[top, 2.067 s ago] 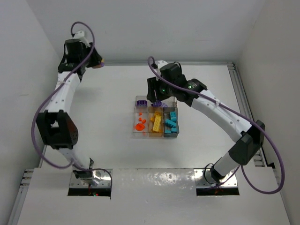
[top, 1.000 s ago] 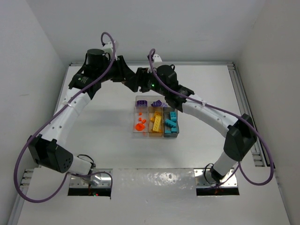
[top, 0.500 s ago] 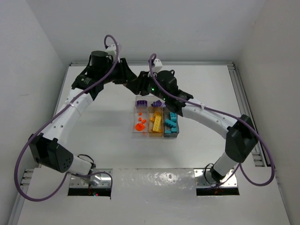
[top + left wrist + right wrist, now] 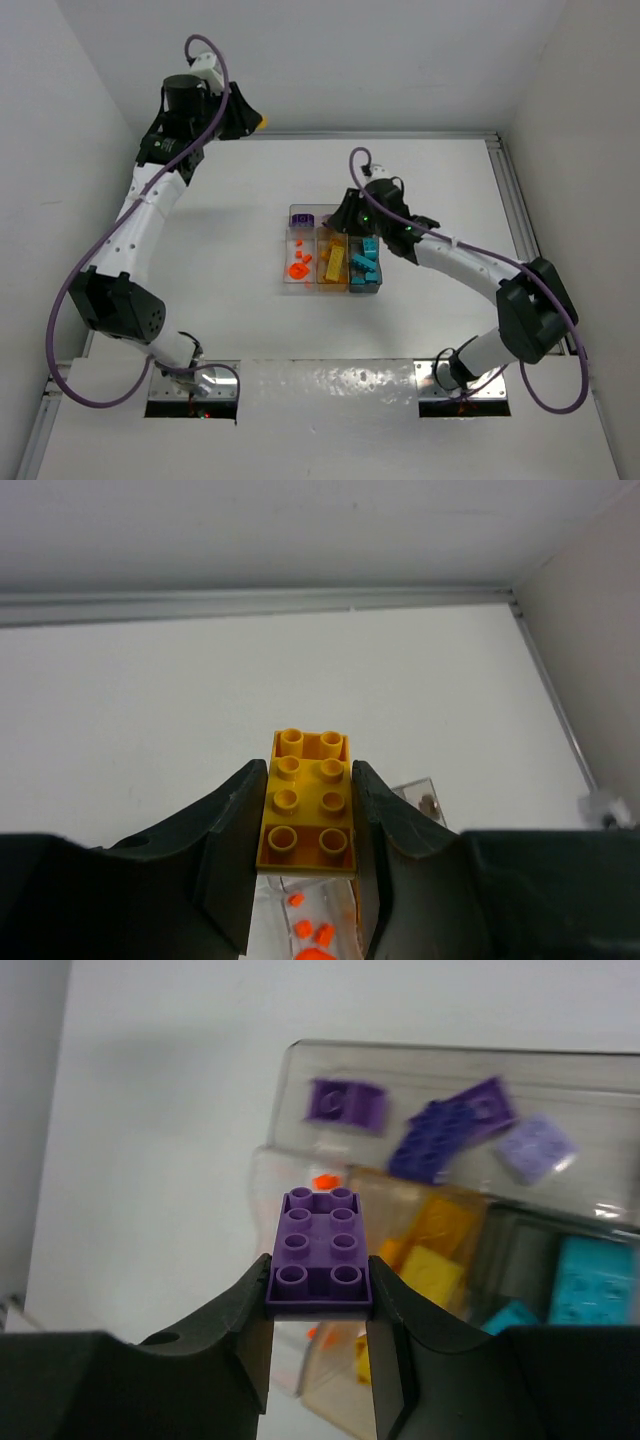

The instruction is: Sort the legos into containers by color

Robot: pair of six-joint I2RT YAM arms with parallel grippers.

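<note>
Right wrist view: right gripper [image 4: 320, 1272] clenched on a purple brick [image 4: 320, 1245], mid-frame, just over the tray [image 4: 560, 1052]. The purple bin [image 4: 590, 1090] w/ other purple bricks [image 4: 450, 1125] sits upper frame. Step in hand, prob.: dropping purple. Next: carry fwd over that bin, then let go. Farther off, top view upper left, left gripper [image 4: 256, 122] grips a yellow-orange brick [image 4: 308, 800], well apart from tray.

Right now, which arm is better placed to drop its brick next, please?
The right: the right gripper holds a purple brick at the tray, while the left gripper holds a yellow brick near the back wall.
</note>
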